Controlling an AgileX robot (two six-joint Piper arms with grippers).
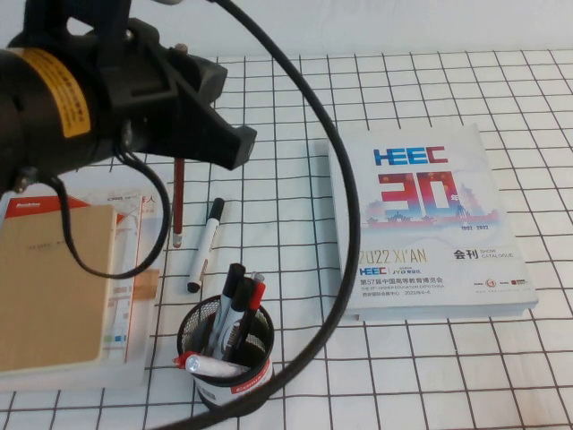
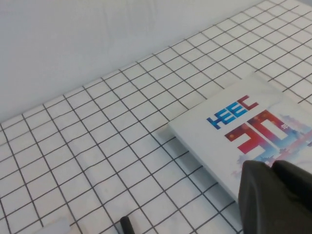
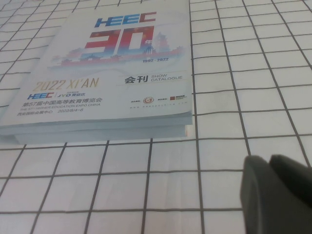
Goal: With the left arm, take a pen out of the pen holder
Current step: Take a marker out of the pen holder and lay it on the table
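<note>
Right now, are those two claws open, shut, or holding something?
Left gripper, high above white gridded table: holding a red pencil.
Right gripper, low beside white HEEC catalogue: shut, empty.

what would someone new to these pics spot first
The black left arm looms over the table's far left, its left gripper holding a red pencil and apart from the pen holder, which stands full of markers at the near edge. The white HEEC catalogue fills the right side of the checked cloth, with the right gripper shut, low over the bare squares beside it.
</note>
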